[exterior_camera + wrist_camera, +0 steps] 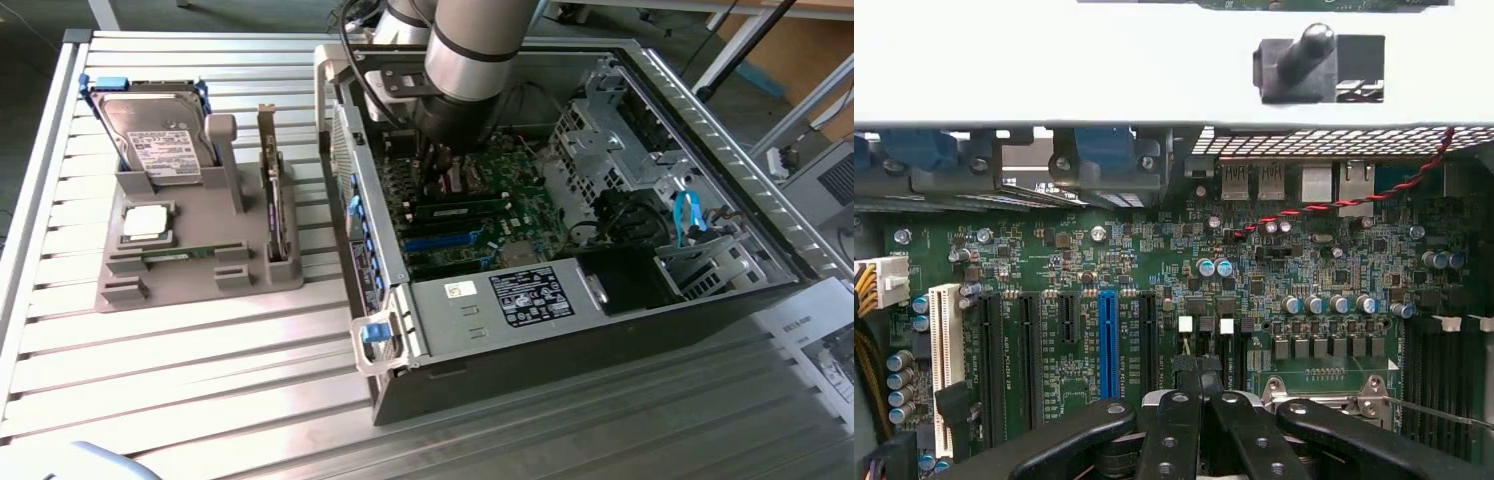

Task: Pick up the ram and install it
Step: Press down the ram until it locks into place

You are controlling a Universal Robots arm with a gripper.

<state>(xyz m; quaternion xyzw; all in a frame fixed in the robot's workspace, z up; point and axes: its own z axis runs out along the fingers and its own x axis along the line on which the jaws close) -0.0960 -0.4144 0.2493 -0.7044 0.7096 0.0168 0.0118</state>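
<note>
**Fingers shut over the board, ram lying in the slots below**

The gripper [1199, 375] hangs low inside the open case [561, 330]. Its black fingers [1179, 420] are pressed together, and I can make out nothing clamped between them. Just beneath it lies the motherboard [1154, 250], with its blue slot [1108, 340] and the dark slots beside it.

Under the arm [474, 50] a long, narrow green stick lies along the board. I take that for the ram [461, 209]. It is near the fingertips, if not touching them.

As I judge it, the work in hand is seating the stick. That calls for a straight downward push, with the stick square to its slot and the force even along its length, so neither end rides up. A tilted press could strain the board.

The arm's bulk covers the fingertips from outside, so I cannot tell whether there is contact with the stick. Nor can I tell whether the stick is fully home or its end latches are shut.

Well apart, towards the exterior view's left, the grey holder [187, 275] carries a hard drive [154, 130] and a square silver chip [144, 222].
</note>
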